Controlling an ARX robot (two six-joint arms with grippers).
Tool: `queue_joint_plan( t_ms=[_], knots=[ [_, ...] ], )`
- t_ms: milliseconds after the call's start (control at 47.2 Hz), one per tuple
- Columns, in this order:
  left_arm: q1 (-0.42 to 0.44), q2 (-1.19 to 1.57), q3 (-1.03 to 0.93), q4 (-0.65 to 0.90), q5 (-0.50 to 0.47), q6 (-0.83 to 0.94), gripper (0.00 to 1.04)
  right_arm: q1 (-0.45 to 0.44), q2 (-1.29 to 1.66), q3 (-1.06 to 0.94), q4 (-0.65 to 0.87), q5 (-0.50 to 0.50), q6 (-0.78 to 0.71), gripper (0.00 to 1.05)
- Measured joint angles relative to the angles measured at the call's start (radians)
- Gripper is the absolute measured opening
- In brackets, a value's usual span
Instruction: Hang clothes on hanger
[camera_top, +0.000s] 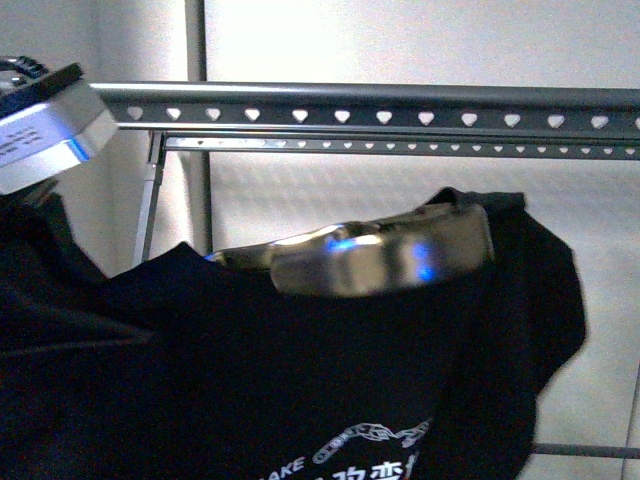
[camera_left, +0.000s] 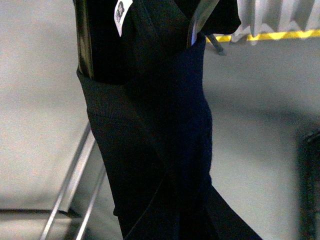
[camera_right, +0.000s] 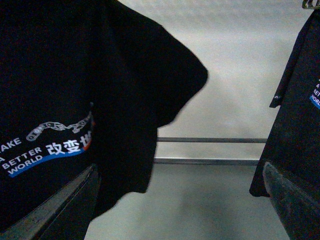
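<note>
- Hanging below the top rails of the rack (camera_top: 380, 100), the shirt (camera_top: 250, 360) fills the front view. Its collar end is held high toward the left arm (camera_top: 45, 125) and one sleeve droops on the right. It is not over any rail yet.
- The left fingers (camera_left: 84, 45) stand apart with collar cloth bunched across them (the neck tag shows just beside one). I cannot tell whether they clamp the cloth or merely hook it.
- The right fingers (camera_right: 70, 202) are spread wide with nothing between them, close to the shirt's printed front.
- A silvery shape (camera_top: 380, 255) sits at the collar in the front view — too smeared to name.
- Risk: if the left hold is only a hook, a quick lift could let the collar slide off and drop the shirt.
- Risk: too short a rise would press cloth against the rail's face rather than carry it over.
- Risk: a second shirt (camera_right: 300, 100) hangs near on the right — a wide swing of the right arm could snag it or knock it loose.
</note>
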Motion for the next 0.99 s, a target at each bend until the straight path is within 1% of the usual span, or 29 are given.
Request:
queue_joint_plan(
  t_ms=[212,275,339,635,656,698,720,741,762,783,825,847,889,910,931,952,974,995],
  knots=[
    [-0.08,0.077,0.101,0.043,-0.04,0.136,0.04,0.0,0.0,0.0,0.0,0.0,0.0,0.97],
    [-0.114,0.101,0.122,0.091,-0.063,0.182,0.04,0.0,0.0,0.0,0.0,0.0,0.0,0.97],
    [-0.137,0.113,0.122,0.17,-0.072,0.211,0.04,0.0,0.0,0.0,0.0,0.0,0.0,0.97],
    [-0.142,0.113,0.122,0.179,-0.072,0.23,0.04,-0.002,0.001,0.0,-0.001,-0.01,0.003,0.97],
    [-0.142,0.113,0.122,0.179,-0.072,0.23,0.04,-0.019,0.016,0.008,-0.022,-0.072,0.019,0.97],
    [-0.14,0.113,0.122,0.179,-0.073,0.231,0.04,-0.095,0.082,0.048,-0.103,-0.284,0.047,0.97],
    [-0.14,0.113,0.122,0.179,-0.074,0.232,0.04,-0.117,0.105,0.058,-0.12,-0.335,0.048,0.97],
    [-0.14,0.113,0.122,0.179,-0.076,0.232,0.04,-0.165,0.159,0.082,-0.148,-0.45,0.044,0.97],
    [-0.14,0.113,0.122,0.179,-0.078,0.233,0.04,-0.188,0.185,0.092,-0.157,-0.5,0.043,0.97],
    [-0.14,0.113,0.122,0.179,-0.078,0.233,0.04,-0.231,0.236,0.11,-0.164,-0.592,0.025,0.97],
    [-0.144,0.113,0.122,0.179,-0.076,0.234,0.04,-0.305,0.331,0.146,-0.149,-0.743,-0.034,0.97],
    [-0.145,0.113,0.122,0.179,-0.076,0.235,0.04,-0.356,0.414,0.184,-0.117,-0.837,-0.116,0.97],
    [-0.145,0.114,0.122,0.179,-0.076,0.237,0.05,-0.384,0.496,0.23,-0.079,-0.898,-0.204,0.97],
    [-0.144,0.114,0.122,0.179,-0.077,0.237,0.04,-0.394,0.561,0.273,-0.049,-0.91,-0.303,0.97],
    [-0.143,0.114,0.122,0.179,-0.078,0.238,0.05,-0.395,0.604,0.303,-0.035,-0.908,-0.393,0.97],
    [-0.141,0.114,0.122,0.179,-0.079,0.239,0.05,-0.395,0.644,0.333,-0.025,-0.903,-0.447,0.97],
    [-0.14,0.114,0.122,0.179,-0.079,0.24,0.05,-0.392,0.687,0.365,-0.018,-0.893,-0.545,0.97],
    [-0.14,0.114,0.122,0.179,-0.079,0.24,0.05,-0.388,0.725,0.395,-0.015,-0.888,-0.601,0.97]
  ],
)
